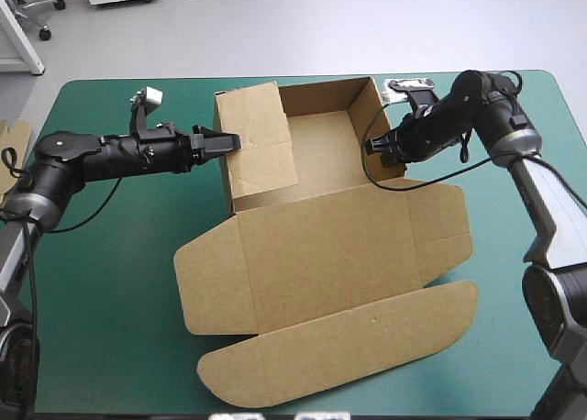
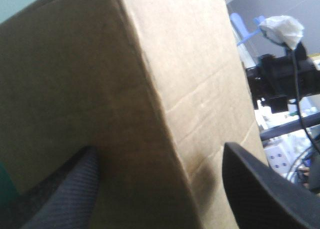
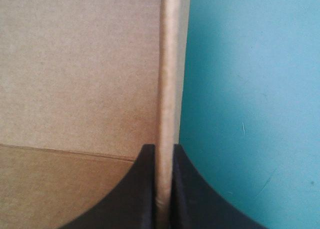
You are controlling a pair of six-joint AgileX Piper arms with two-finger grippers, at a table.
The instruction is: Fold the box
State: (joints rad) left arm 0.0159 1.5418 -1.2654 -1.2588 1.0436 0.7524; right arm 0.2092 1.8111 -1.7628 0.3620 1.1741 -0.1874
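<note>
The box point(image 1: 321, 246) lies in the middle of the bench point(image 1: 110, 227), its right wall point(image 3: 167, 64) pinched by the right gripper point(image 3: 163, 151), which should hold firm while the spread left gripper point(image 2: 160, 154), astride the left flap point(image 1: 261, 154), tucks it slowly inward.

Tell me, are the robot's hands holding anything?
The right gripper pinches the box by its right wall's top edge. The left gripper is open astride the left wall.
</note>
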